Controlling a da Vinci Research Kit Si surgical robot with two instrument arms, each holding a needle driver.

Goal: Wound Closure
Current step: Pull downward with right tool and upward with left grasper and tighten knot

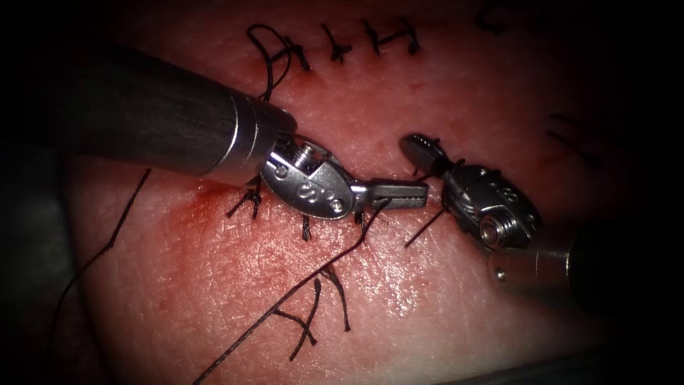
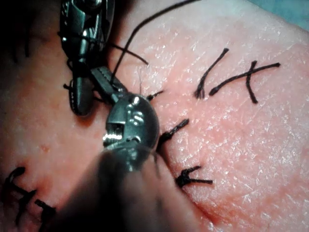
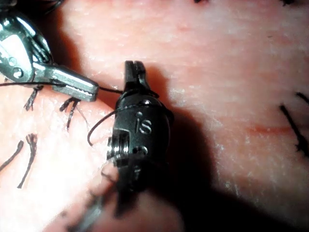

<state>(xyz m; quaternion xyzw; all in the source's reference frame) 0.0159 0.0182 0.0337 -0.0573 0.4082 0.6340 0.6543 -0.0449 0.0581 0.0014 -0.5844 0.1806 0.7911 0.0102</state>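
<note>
Pink tissue (image 1: 442, 285) spreads under both tools, with tied stitches (image 1: 306, 228) along the cut and red fluid (image 1: 206, 207) at its left end. The left claw (image 1: 399, 192) lies flat over the cut, its jaws closed on the thread (image 1: 285, 299), which trails down toward the near edge. The right claw (image 1: 422, 151) sits just right of it, jaws together with thread wrapped around them. I cannot make out the needle. Judging from this, a good knot needs even, low tension on both strands so the tissue is not torn.
</note>
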